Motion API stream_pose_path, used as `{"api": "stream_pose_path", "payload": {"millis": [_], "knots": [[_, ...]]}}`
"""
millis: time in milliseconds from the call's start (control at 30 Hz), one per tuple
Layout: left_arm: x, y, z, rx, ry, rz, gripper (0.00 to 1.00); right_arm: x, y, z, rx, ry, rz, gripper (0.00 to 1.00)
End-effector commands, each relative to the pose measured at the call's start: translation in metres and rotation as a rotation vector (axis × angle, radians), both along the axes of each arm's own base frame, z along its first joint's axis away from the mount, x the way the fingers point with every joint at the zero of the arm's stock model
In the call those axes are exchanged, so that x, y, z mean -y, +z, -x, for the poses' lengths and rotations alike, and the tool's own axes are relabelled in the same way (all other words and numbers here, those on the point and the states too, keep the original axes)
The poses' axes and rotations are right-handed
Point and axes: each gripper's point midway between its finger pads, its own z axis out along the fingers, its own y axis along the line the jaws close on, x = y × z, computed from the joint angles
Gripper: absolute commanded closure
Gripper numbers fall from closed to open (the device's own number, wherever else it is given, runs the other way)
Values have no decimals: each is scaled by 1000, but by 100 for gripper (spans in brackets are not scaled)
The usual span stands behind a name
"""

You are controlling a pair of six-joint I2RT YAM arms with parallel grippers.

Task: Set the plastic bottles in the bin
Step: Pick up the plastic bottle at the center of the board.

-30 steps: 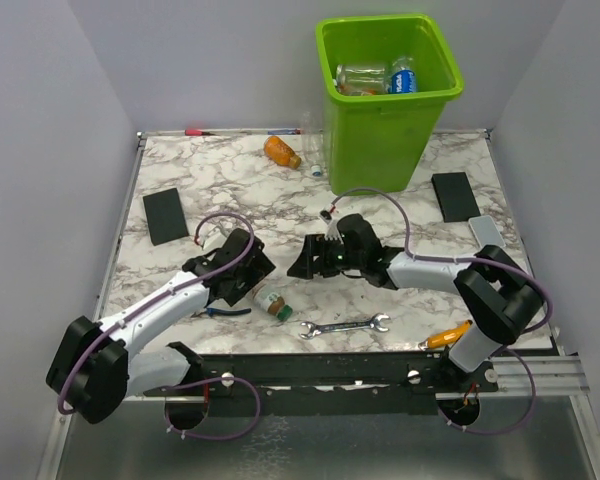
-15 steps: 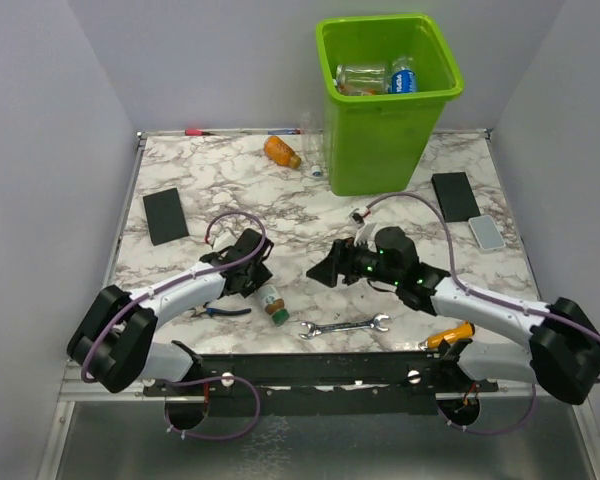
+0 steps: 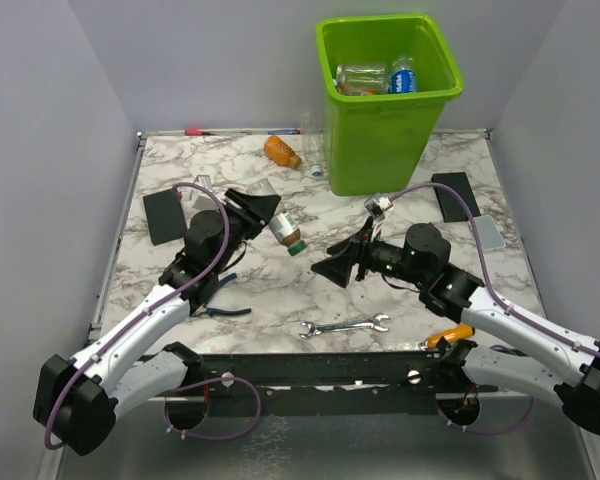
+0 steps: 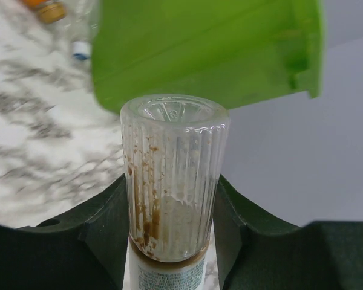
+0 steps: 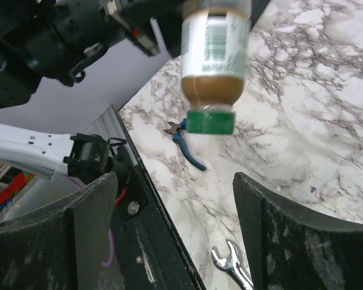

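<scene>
My left gripper [image 3: 270,220] is shut on a small clear ribbed bottle [image 3: 286,233] with brown residue, a white label and a green cap, held above the marble table. In the left wrist view the bottle [image 4: 172,175] stands between both fingers [image 4: 106,229], its base toward the lime-green bin [image 4: 206,48]. My right gripper [image 3: 336,268] is open and empty, to the right of the held bottle [image 5: 213,54]. The bin [image 3: 380,140] at the back holds some bottles [image 3: 375,78]. An orange bottle [image 3: 281,151] and a clear one [image 3: 314,150] lie left of it.
A silver wrench [image 3: 345,326], blue-handled pliers [image 3: 220,310] and an orange-handled screwdriver [image 3: 448,336] lie near the front edge. Black pads [image 3: 165,216] [image 3: 454,195] and a grey phone [image 3: 487,232] rest at the sides. Pens [image 3: 195,131] line the back edge.
The left gripper closed on the green-capped bottle and lifted it off the table, up and toward the bin. The right arm drew back to the right.
</scene>
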Motion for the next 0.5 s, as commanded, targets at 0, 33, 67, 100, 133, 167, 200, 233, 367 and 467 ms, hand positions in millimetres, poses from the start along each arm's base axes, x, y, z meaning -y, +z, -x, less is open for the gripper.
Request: {"api": "stream_pose_path", "payload": {"millis": [0,33,67,100,133,167,200,233,367,467], "knots": [[38,85,0,274,-205,236,100,-16,18,2,62,46,1,18],[46,93,2,290,-252,259,100,-19,22,1,68,42,-3,18],[53,99,3,300,-291,278,100,-21,26,-2,76,29,-12,18],[59,104,5,308,-323,295,100,-22,31,-5,85,15,-22,18],[62,107,7,313,-347,305,100,-22,33,-9,90,-8,-27,17],[65,111,9,321,-366,309,100,-21,34,-14,92,-32,-26,17],[66,113,10,331,-377,306,100,-20,36,-18,97,-54,-26,17],[66,116,12,341,-383,303,100,-20,37,-22,95,-78,-24,17],[64,124,18,379,-391,289,100,-23,38,-32,97,-108,-7,18],[63,124,19,384,-396,284,100,-29,37,-33,86,-90,-3,21]]}}
